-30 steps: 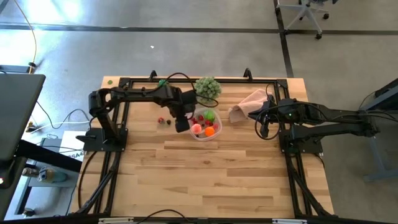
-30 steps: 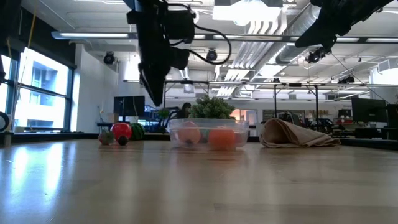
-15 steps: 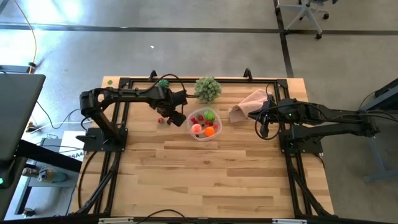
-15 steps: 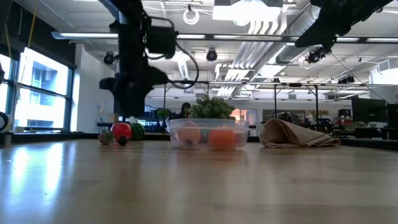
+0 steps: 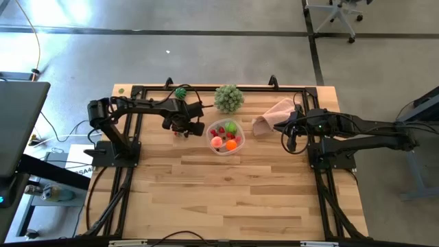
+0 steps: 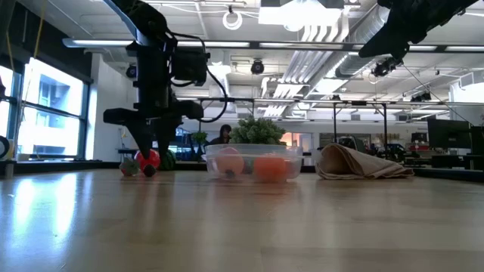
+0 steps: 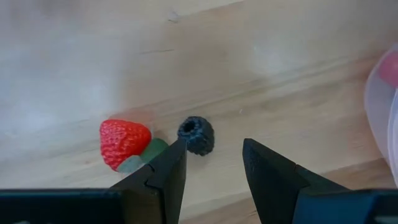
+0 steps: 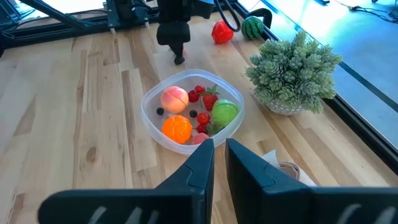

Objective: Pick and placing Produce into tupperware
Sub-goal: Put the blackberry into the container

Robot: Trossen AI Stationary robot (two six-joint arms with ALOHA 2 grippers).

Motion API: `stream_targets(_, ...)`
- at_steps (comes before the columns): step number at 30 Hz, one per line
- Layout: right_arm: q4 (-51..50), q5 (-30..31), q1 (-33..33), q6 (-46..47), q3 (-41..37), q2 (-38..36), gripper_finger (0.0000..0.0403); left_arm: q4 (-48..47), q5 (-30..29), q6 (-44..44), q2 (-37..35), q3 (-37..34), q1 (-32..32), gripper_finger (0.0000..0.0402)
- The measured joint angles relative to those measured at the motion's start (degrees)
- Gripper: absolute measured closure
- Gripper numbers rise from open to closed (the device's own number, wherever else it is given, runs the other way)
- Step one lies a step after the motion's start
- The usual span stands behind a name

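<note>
Overhead, table-level, 2 wrist views; tupperware (image 5: 224, 136) shared.

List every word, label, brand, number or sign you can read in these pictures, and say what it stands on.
None can be read.
The tupperware, the produce in it, the strawberry and the table show no print.
Room signs in the low view are too blurred.

The left gripper (image 7: 212, 163) hangs low at the table's eleven o'clock, fingers parted, pointing straight down. The right gripper (image 8: 219, 155), at two o'clock, waits raised, fingers a narrow gap apart.
</note>
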Motion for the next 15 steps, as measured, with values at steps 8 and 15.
stream_targets(8, -0.02, 0.02, 0.02, 0.01, 0.00, -0.01, 0.0373, -0.68, -1.23, -1.05, 0.00, 0.00, 0.01, 0.0253)
stream_targets(15, 0.00, 0.02, 0.01, 0.00, 0.02, -0.02, 0.0373, -1.11, -2.13, -1.44, 0.02, 0.00, -0.03, 0.0253)
